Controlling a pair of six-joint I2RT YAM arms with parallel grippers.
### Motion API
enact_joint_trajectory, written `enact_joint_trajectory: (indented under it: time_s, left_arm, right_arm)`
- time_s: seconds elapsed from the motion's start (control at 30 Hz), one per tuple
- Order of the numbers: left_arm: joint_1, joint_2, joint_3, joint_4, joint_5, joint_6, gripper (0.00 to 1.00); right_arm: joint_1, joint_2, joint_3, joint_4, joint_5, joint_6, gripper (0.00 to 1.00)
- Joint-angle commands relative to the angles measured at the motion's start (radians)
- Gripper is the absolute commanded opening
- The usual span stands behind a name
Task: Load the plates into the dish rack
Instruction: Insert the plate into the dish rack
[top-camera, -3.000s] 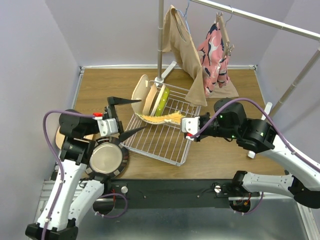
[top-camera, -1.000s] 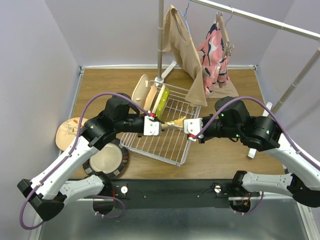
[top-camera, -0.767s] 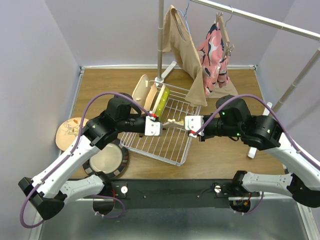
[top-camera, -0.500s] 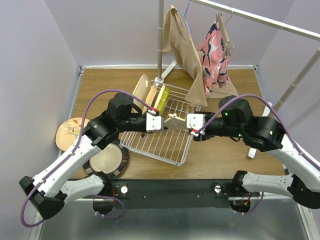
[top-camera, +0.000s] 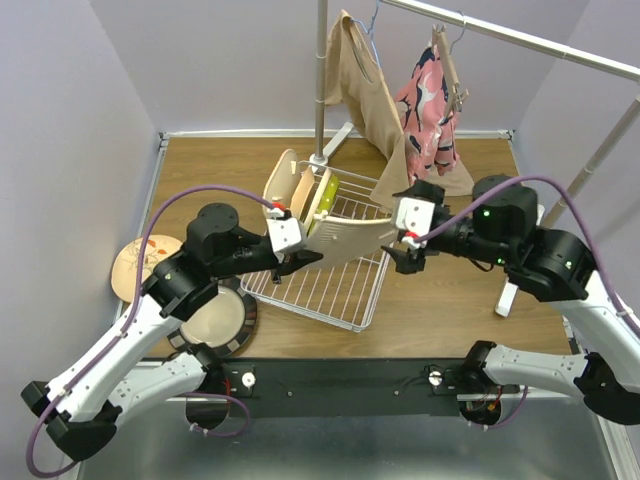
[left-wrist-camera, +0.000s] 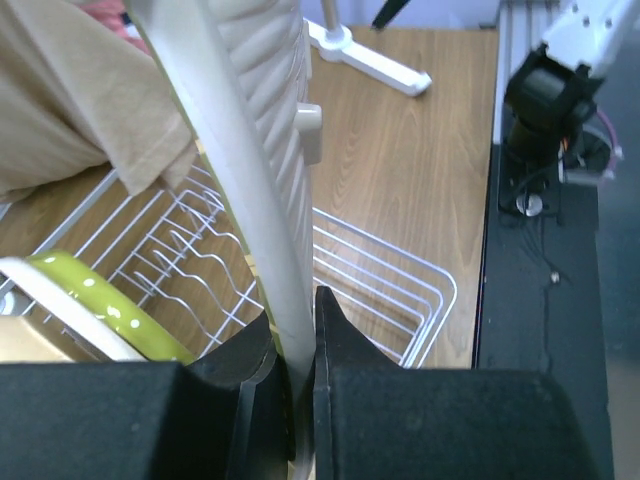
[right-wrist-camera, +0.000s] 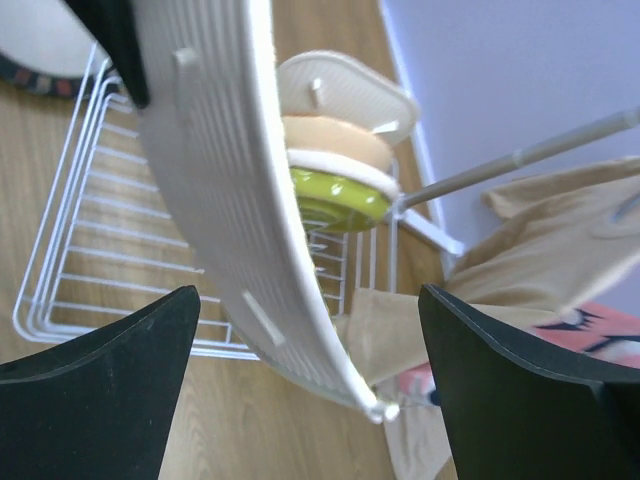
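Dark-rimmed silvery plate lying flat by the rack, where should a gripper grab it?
Probably the dark rim of the dark-rimmed silvery round plate, at its right edge facing the white wire dish rack, coming from above. It lies flat, and the left arm overhangs its far-left part.

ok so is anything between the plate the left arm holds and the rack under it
Nothing visible does. The cream plate in the left end effector hangs over bare wires of the dish rack, and the racked plates stand at its far end.
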Motion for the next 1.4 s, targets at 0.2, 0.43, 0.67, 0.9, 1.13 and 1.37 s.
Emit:
enact_joint_trajectory:
  time_s: [0.2, 0.43, 0.67, 0.9, 1.13, 1.37]
  left_arm:
    - [0.002, -0.127, -0.094, 0.277, -0.207, -0.272, 0.0]
    - [0.0, -0.18, -0.14, 0.327, -0.395, -0.257, 0.0]
    - [-0.001, -0.176, -0.26, 0.571, -0.453, -0.297, 0.0]
    - [-0.064, -0.062, -0.334, 0.826, -0.547, -0.349, 0.0]
    - [-0.121, 0.014, -0.363, 0.962, -0.761, -0.318, 0.0]
    - [-0.164, 0.117, -0.395, 1.099, -0.899, -0.315, 0.0]
  right_arm:
    - [-0.068, 0.016, 0.142, 0.126, 0.007, 0.15, 1.0]
    - [-0.094, -0.004, 0.041, 0.273, 0.119, 0.275, 1.0]
    - [-0.105, -0.017, -0.018, 0.322, 0.155, 0.321, 1.0]
    - [-0.127, -0.023, -0.035, 0.348, 0.185, 0.35, 1.0]
    - [-0.143, -0.03, -0.051, 0.364, 0.182, 0.364, 1.0]
    - [-0.15, -0.04, -0.077, 0.376, 0.179, 0.371, 1.0]
